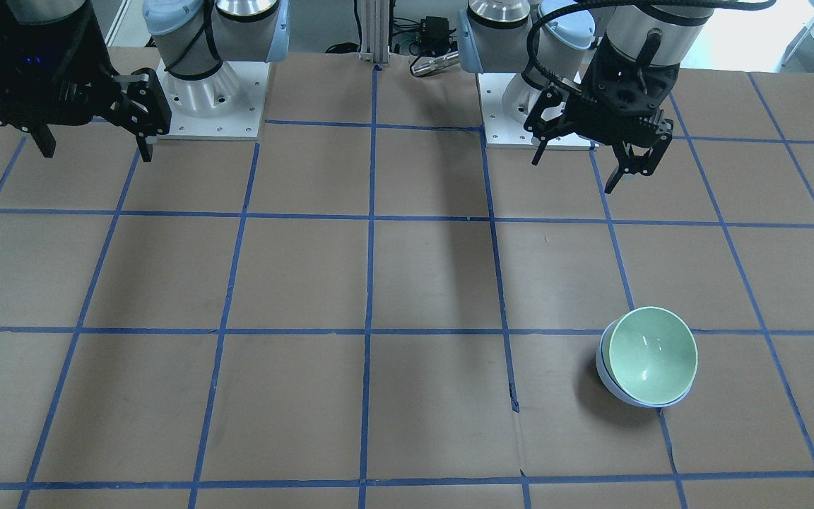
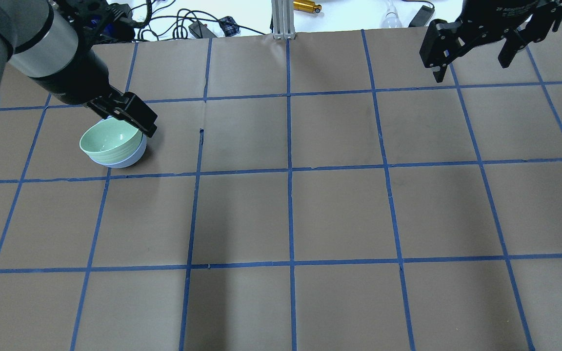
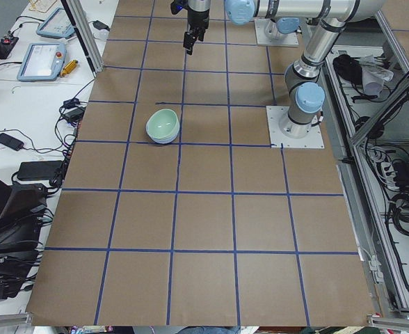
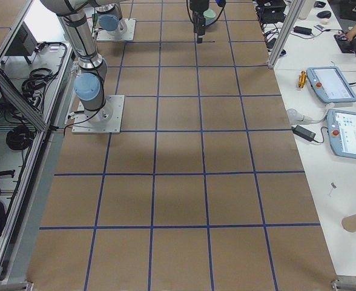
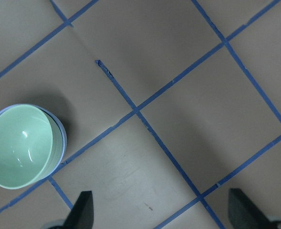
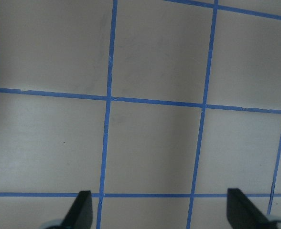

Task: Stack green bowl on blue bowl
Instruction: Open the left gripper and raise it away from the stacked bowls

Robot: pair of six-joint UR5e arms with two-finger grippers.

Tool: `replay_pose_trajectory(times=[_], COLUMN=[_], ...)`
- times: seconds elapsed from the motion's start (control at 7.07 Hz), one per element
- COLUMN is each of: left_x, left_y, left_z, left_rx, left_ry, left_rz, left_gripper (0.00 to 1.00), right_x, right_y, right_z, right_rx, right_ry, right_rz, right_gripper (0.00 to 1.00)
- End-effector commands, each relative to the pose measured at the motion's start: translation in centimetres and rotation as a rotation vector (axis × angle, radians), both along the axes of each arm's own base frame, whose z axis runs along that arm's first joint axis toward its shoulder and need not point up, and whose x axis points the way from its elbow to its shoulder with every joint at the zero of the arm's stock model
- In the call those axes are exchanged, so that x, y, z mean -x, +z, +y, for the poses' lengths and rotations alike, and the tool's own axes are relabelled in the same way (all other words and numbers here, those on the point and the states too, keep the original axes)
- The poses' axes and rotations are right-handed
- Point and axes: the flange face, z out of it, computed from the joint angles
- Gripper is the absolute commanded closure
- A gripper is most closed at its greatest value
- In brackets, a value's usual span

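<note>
The green bowl (image 1: 651,355) sits nested inside the blue bowl (image 1: 608,385) on the brown table, on the robot's left side. Only the blue bowl's rim and outer wall show under it. The stack also shows in the overhead view, green bowl (image 2: 110,139) in blue bowl (image 2: 127,158), and in the left wrist view, green bowl (image 5: 18,145) in blue bowl (image 5: 62,138). My left gripper (image 1: 575,173) is open and empty, raised well above the table and apart from the bowls. My right gripper (image 1: 96,150) is open and empty, high over the table's other side (image 2: 471,68).
Blue tape lines divide the brown table (image 1: 407,283) into squares. The two arm bases (image 1: 209,99) (image 1: 520,106) stand at the robot's edge. An aluminium post (image 2: 283,19) and cables lie at the far edge. A small tear in the paper (image 2: 201,134) is near the bowls.
</note>
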Motion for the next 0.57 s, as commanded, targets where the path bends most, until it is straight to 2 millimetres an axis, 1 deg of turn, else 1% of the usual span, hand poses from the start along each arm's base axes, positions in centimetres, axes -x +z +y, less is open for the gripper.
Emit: replay_pose_trajectory(times=[0.0, 0.14, 0.28, 0.42], left_x=[3.0, 3.4, 3.2, 2.7], left_y=[0.2, 0.5, 0.8, 1.3], left_z=[1.4, 2.1, 2.5, 2.3], left_rx=[-0.034, -0.029, -0.028, -0.024], left_ry=[0.272, 0.275, 0.279, 0.282], left_rz=[0.011, -0.052, -0.08, -0.078], left_gripper=[0.0, 0.0, 0.0, 0.0], right_x=[0.0, 0.0, 0.0, 0.0], right_y=[0.0, 0.0, 0.0, 0.0], right_z=[0.0, 0.0, 0.0, 0.0], right_rx=[0.0, 0.0, 0.0, 0.0], right_ry=[0.0, 0.0, 0.0, 0.0], right_rz=[0.0, 0.0, 0.0, 0.0], right_gripper=[0.0, 0.0, 0.0, 0.0])
